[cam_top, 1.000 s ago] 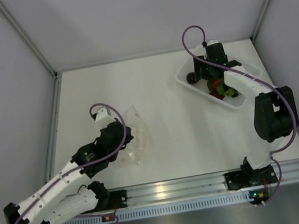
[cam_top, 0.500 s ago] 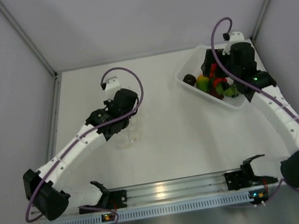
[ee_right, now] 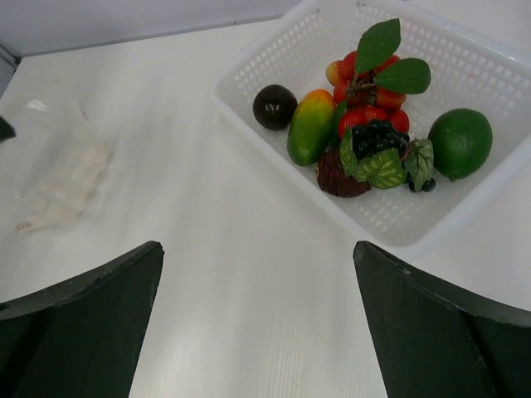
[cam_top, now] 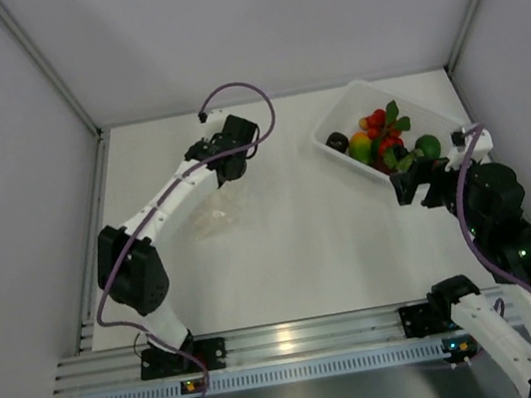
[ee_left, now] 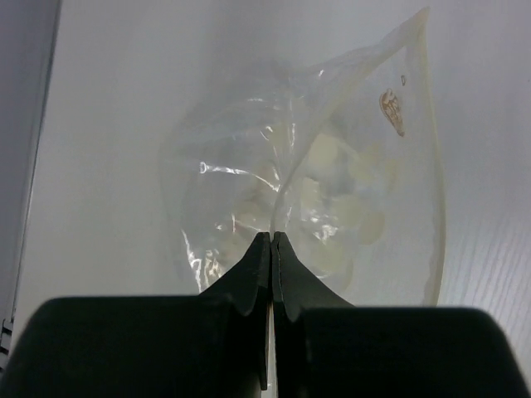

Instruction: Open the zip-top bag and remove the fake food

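Observation:
The zip-top bag hangs from my left gripper, left of centre over the table. In the left wrist view the bag is clear and puffed open, with pale patches showing through it. My left gripper is shut on a fold of the bag's film; from above the left gripper sits at the bag's far edge. The fake food lies in a white perforated basket at the far right: red clustered pieces with green leaves, a dark maroon ball, an orange-green fruit and a lime. My right gripper is open and empty, just near of the basket.
Grey walls enclose the white table on the left, far and right sides. The metal rail with both arm bases runs along the near edge. The bag also shows at the left of the right wrist view.
My left arm has swung toward the far side, taking the bag with it. My right gripper has pulled out of the basket toward the near right, uncovering the food.

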Controlling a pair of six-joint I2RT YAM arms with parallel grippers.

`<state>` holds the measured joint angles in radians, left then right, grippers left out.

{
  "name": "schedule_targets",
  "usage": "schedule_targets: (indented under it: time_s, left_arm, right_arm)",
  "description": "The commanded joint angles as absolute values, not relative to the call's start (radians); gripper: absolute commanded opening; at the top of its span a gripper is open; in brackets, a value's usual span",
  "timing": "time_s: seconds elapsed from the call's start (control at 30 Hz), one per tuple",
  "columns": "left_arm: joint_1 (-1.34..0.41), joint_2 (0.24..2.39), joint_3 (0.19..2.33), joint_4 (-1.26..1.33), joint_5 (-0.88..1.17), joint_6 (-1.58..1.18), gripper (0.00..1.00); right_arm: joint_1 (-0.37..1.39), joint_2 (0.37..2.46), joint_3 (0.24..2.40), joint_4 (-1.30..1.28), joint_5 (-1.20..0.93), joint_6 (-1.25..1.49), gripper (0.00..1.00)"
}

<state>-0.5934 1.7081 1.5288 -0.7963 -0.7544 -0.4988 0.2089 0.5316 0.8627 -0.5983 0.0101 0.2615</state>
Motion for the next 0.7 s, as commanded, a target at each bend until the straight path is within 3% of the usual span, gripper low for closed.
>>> schedule_targets:
  time_s: [0.0,0.17,0.3,0.33,0.4,0.5,0.57,0.63,0.67]
  left_arm:
    - [-0.597,1.819,1.616,-0.835,-0.682,-0.474,0.00]
    - [-0.604,1.913,1.703,-0.825,-0.513,-0.566,0.03]
    - [-0.614,1.892,1.724,-0.825,-0.500,-0.595,0.37]
    - [-0.614,1.853,1.720,-0.825,-0.517,-0.601,0.52]
    - [-0.614,1.801,1.684,-0.812,-0.532,-0.609,0.65]
    - [-0.615,1.657,1.612,-0.784,-0.540,-0.606,0.80]
    - [-0.614,1.528,1.560,-0.767,-0.538,-0.606,0.84]
    - [-0.614,1.386,1.476,-0.753,-0.532,-0.607,0.98]
    - [-0.614,1.335,1.448,-0.750,-0.535,-0.610,0.98]
  right_arm:
    - [0.198,0.433,0.861,-0.710,0.005,0.256,0.99]
    - [0.198,0.364,0.835,-0.733,-0.031,0.262,0.99]
    - [0.199,0.385,0.854,-0.753,-0.035,0.262,0.99]
    - [0.199,0.388,0.857,-0.753,-0.035,0.259,0.99]
    - [0.199,0.391,0.861,-0.744,-0.026,0.264,0.99]
    - [0.199,0.399,0.876,-0.741,-0.009,0.265,0.99]
    - [0.199,0.405,0.888,-0.741,-0.003,0.261,1.00]
    - [0.199,0.416,0.900,-0.733,0.032,0.253,0.99]
    - [0.199,0.422,0.905,-0.730,0.044,0.249,0.99]
